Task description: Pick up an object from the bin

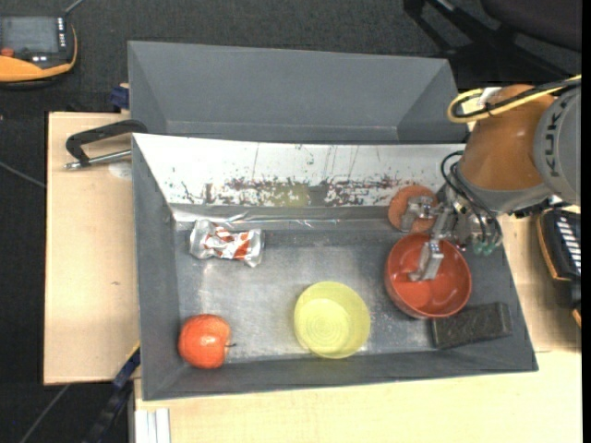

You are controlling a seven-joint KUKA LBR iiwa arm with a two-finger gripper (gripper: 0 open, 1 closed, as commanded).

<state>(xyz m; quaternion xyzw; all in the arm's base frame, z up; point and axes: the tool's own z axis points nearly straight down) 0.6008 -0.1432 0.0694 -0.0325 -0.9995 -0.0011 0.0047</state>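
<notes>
Gripper [431, 261]: hovering low over the red bowl's hollow; spread or pressed together, I cannot tell.
Red bowl [445, 290]: sitting directly beneath the gripper.
Dark block [471, 324]: lying just past the bowl, near the gripper.
Risk: the smooth curved rim may be slipping free, tipping the bowl onto the block.

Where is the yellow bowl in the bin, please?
In the camera view, the yellow bowl sits near the lower wall, between the red apple and the red bowl.
</notes>
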